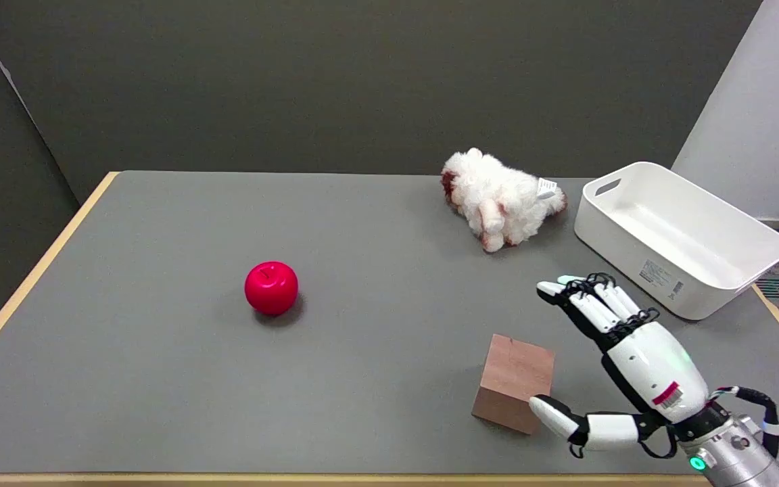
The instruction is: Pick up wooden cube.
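Head view: robot hand (633, 352) is spread wide and holds nothing. Fingers (596, 304) are stretched out above and past the wooden cube's far right corner; thumb (555, 416) is low at its near right edge, looks touching or just short, can't tell which. Wooden cube (514, 382) sits flat on the table (159, 379), just left of the palm.

Step in hand, as I read it: positioning for the grasp. Shift the palm left so the cube sits between thumb and fingers, land on opposite flat faces, squeeze evenly, then lift straight. Corner contact would likely twist it.

Materials: cube is plain reddish wood, sharp edges, smooth faces, rigid. Table is matte grey. Well left of the hand: glossy red apple (271, 289). Beyond it: fluffy white plush toy (501, 199), smooth white plastic bin (680, 237).
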